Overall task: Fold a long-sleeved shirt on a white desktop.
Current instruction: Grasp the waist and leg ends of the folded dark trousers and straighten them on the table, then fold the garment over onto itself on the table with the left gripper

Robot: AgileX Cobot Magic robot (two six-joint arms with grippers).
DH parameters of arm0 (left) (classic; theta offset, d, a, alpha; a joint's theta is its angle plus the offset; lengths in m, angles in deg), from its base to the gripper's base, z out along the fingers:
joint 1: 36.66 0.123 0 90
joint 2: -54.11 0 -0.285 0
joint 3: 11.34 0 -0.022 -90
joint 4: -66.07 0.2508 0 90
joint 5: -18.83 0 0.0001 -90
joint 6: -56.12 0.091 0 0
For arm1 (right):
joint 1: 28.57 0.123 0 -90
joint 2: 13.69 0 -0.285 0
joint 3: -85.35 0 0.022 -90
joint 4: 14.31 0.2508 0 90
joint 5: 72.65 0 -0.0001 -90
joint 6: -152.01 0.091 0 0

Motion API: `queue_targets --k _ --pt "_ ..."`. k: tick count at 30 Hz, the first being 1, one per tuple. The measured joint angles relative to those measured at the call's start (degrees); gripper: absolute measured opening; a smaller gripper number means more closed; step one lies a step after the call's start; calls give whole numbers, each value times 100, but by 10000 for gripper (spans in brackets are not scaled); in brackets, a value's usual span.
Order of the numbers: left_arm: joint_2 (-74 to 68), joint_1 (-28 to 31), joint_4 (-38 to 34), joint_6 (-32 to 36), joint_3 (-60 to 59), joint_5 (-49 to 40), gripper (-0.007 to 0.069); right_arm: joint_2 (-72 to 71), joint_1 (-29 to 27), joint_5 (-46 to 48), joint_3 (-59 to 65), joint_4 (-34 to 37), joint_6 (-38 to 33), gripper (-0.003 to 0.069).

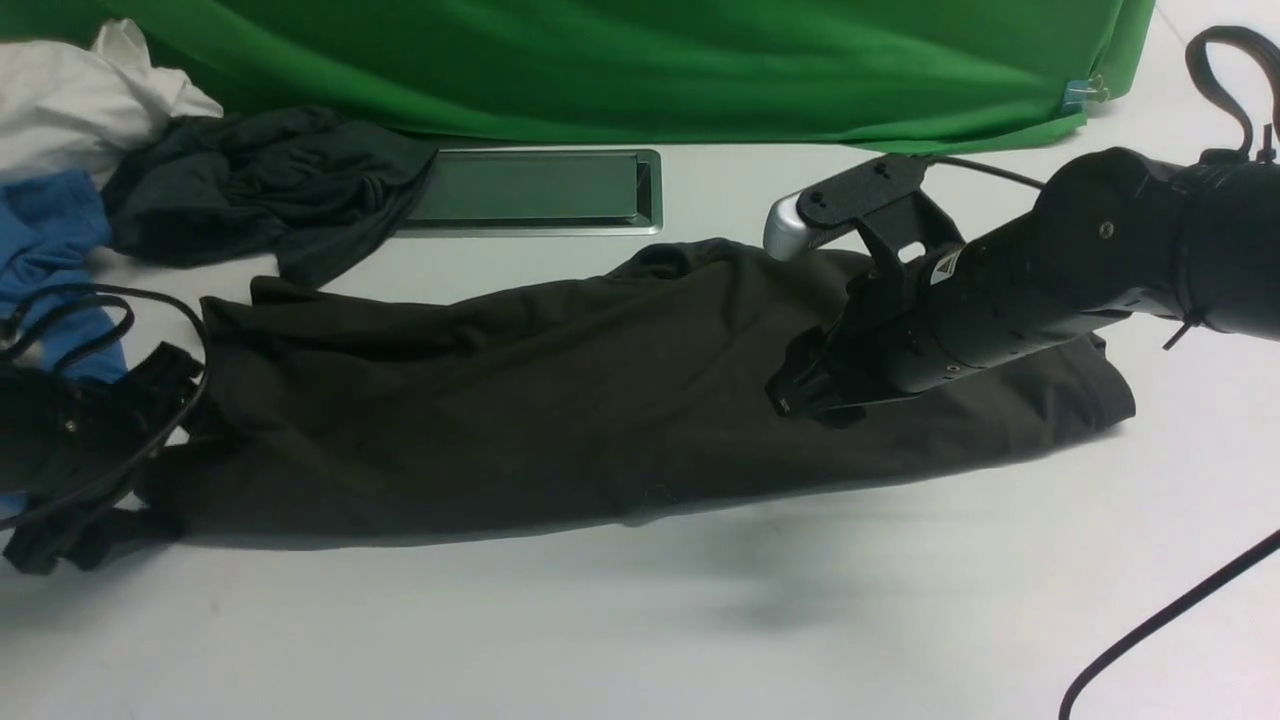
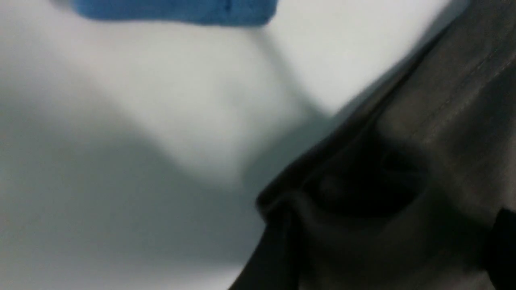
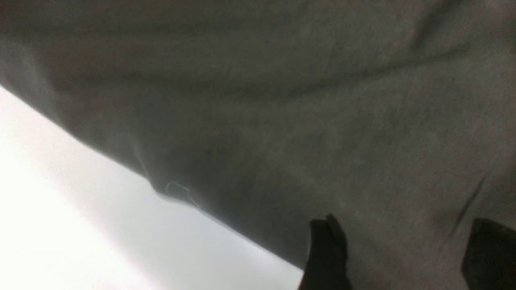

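Cloth looks soft, limp, light; the long-sleeved shirt [image 1: 560, 400] wants pinching at an outer edge. The right gripper [image 3: 403, 253] hangs partly open, empty; the left gripper [image 1: 100, 480] gapes too, seemingly holding nothing.

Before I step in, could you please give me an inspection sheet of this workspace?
Surface: white desktop, bare in front; grey cable hatch at the back.
Job's things: long-sleeved shirt lying as a long rumpled band.
Clutter: dark grey garment, blue garment and white cloth heaped far left.
Grippers: left gripper open at the shirt's left end; right gripper open over its right part, holding nothing.
Cables: black cable looped by the left arm; second cable near right.
Surroundings: green backdrop.
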Motion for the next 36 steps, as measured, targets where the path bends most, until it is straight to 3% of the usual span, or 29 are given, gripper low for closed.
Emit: queue_targets --k 5,8,12,13,14,15,17,24,27,29,30,32,36 --pt "-231 6 -208 231 84 -71 658 0 0 -75 0 0 0 430" --pt "-279 6 -208 499 115 -102 596 0 0 -75 0 0 0 430" --pt "-298 53 -132 730 115 -164 405 0 0 -75 0 0 20 430" --pt "-298 69 -119 741 115 -173 391 0 0 -75 0 0 20 428" --pt "-298 110 -89 740 109 -201 336 0 0 -68 0 0 24 426" --pt "-291 224 -59 740 97 -266 204 -15 0 -62 0 0 54 414" --pt "-255 344 -59 740 97 -366 118 -55 0 -30 0 0 100 399" --pt "244 993 281 785 -30 -541 112 -576 -75 195 4 -7 148 295" --pt "626 1170 -60 1071 -30 -492 112 -874 -166 350 4 -7 148 178" --pt "1051 1206 -933 1793 -30 -470 112 -1211 -245 492 4 -7 153 65" --pt "1081 1206 -1006 1793 -30 -470 112 -1238 -258 503 4 -7 153 60" --pt "1403 1127 -1887 2616 119 -569 112 -1601 -290 540 4 -11 179 27" --pt "1578 730 -2692 3061 497 -602 112 -2019 -301 541 4 -6 256 20"
